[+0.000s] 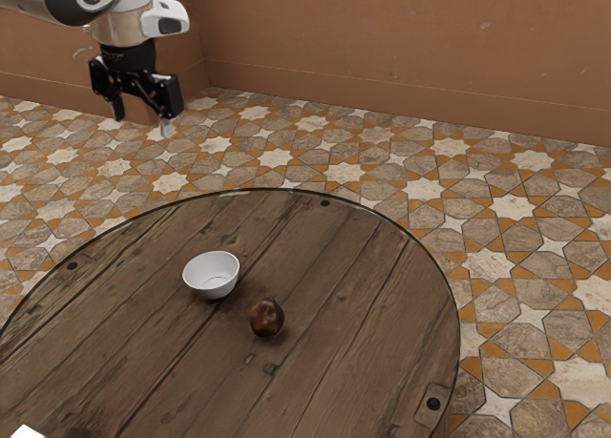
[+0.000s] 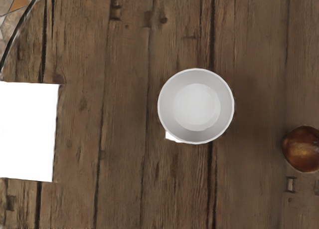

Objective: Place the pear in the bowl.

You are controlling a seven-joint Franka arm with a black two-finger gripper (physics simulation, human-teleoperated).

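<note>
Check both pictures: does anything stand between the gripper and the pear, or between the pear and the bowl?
Nothing visible does. Open air separates the raised gripper from the pear, though a low approach might meet the bowl; a strip of tabletop separates pear and bowl.

From my station: table point(image 1: 327, 247), rough, grooved wood, mostly matt; bowl point(image 1: 211, 275), smooth, white, soft sheen; pear point(image 1: 266, 317), brown skin, glossy; wall point(image 1: 401, 47), matt, scuffed; floor point(image 1: 516, 333), stone-look tiles; gripper point(image 1: 141, 123), black, glossy highlights.
</note>
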